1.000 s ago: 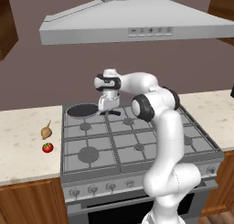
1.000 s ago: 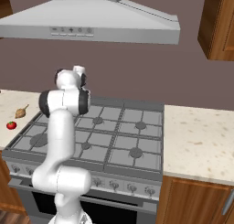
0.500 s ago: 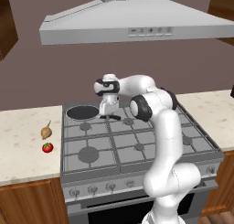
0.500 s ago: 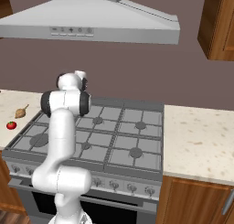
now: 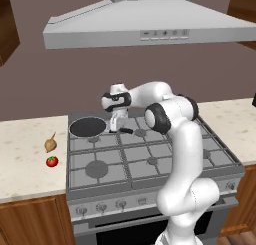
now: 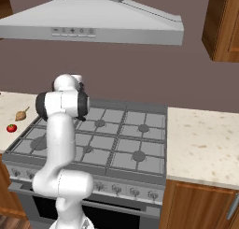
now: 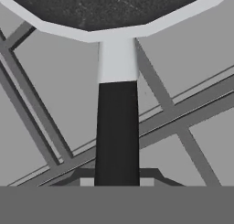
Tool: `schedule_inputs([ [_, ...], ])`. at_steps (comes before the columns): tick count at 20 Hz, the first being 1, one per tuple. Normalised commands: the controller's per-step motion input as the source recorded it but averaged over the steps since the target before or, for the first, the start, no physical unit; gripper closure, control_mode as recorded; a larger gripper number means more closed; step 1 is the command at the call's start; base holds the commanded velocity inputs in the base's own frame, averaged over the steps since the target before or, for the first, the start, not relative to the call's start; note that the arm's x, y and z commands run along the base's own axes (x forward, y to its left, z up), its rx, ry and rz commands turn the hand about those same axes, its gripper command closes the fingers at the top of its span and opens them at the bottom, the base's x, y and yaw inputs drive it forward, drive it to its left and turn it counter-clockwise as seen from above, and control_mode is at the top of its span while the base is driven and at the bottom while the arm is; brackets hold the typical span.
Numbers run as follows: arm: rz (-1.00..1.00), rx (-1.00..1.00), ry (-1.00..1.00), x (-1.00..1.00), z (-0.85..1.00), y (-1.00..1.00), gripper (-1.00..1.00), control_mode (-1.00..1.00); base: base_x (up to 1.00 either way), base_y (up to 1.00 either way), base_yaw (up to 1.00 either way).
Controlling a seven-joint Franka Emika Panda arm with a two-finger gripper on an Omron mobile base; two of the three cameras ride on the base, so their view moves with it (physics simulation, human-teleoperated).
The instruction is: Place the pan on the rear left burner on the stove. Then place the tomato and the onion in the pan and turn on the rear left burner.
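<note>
The black pan [image 5: 88, 126] lies over the stove's [image 5: 150, 161] back-left corner, low on the grate, and hides part of the rear left burner beneath it. Its handle [image 5: 125, 130] points right, and my gripper [image 5: 116, 126] is shut on it. In the hand view the handle [image 7: 117, 127] runs up from between the fingertips of the gripper [image 7: 117, 182] to the pan's rim [image 7: 114, 32]. On the left counter the tan onion [image 5: 50, 144] [image 6: 21, 115] and the red tomato [image 5: 51, 161] [image 6: 11, 128] rest one behind the other, far from the gripper.
A row of knobs [image 5: 102, 207] [image 6: 116, 189] lines the stove's front panel. A grey hood [image 5: 150, 26] hangs over the cooktop. Beige counter [image 6: 200, 146] flanks the stove on both sides. The arm's upper links [image 5: 172, 114] reach across the rear grates.
The gripper has come down toward the grate with the pan in its hold, settling it lower over the back-left corner. Tomato and onion have not moved.
</note>
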Motion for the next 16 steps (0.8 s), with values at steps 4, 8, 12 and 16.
schedule_inputs([
  [4, 0.06, 0.0, -0.01, -0.23, -0.49, -0.11, 1.0, -1.0, 0.0, 0.0, 0.0],
  [8, 0.0, 0.0, 0.04, 0.06, -0.72, -0.15, 1.0, -1.0, 0.0, 0.0, 0.0],
  [12, 0.0, 0.0, 0.02, 0.02, -0.14, 0.0, 1.0, -1.0, 0.0, 0.0, 0.0],
  [16, 0.0, 0.0, 0.02, 0.0, 0.0, 0.0, 1.0, -1.0, 0.0, 0.0, 0.0],
])
